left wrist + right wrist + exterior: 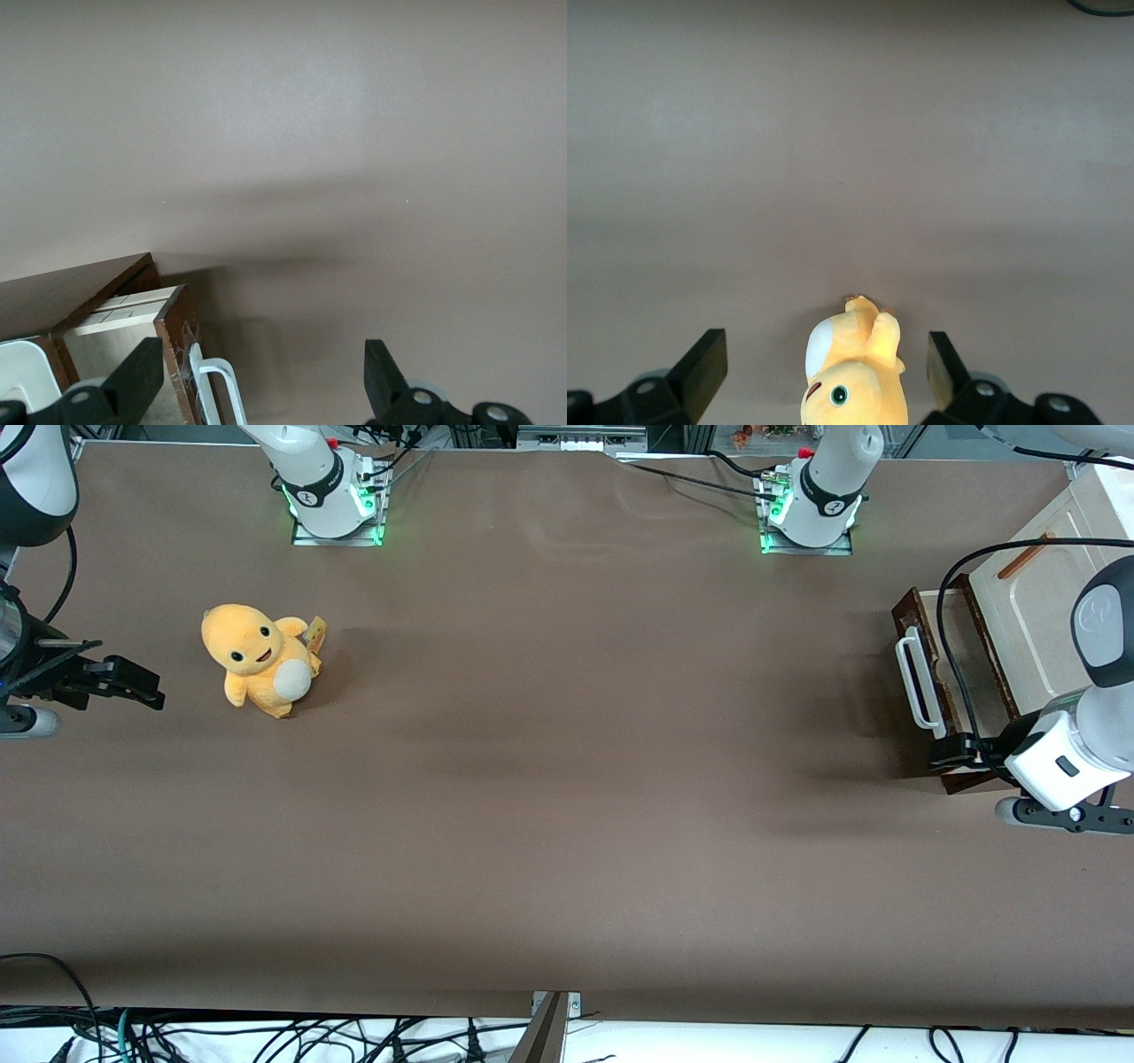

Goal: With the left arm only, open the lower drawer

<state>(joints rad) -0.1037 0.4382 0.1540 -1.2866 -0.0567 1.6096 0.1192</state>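
Tool (946, 755) released, fingers (137, 376) spread, hovering at 6 o'clock of white handle (918, 682). Lower drawer (952, 657) pulled out at working arm's end of counter (567, 779), pale inside showing.

Probably a robotics lab: bolted arm bases (332, 500), trailing cables (266, 1036).

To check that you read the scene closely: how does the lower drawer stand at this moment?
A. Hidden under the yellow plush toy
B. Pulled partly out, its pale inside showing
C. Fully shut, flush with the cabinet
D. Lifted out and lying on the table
B: the lower drawer juts out from the cabinet with its pale inside exposed, its white handle free, and the left arm's claw open beside its front corner.
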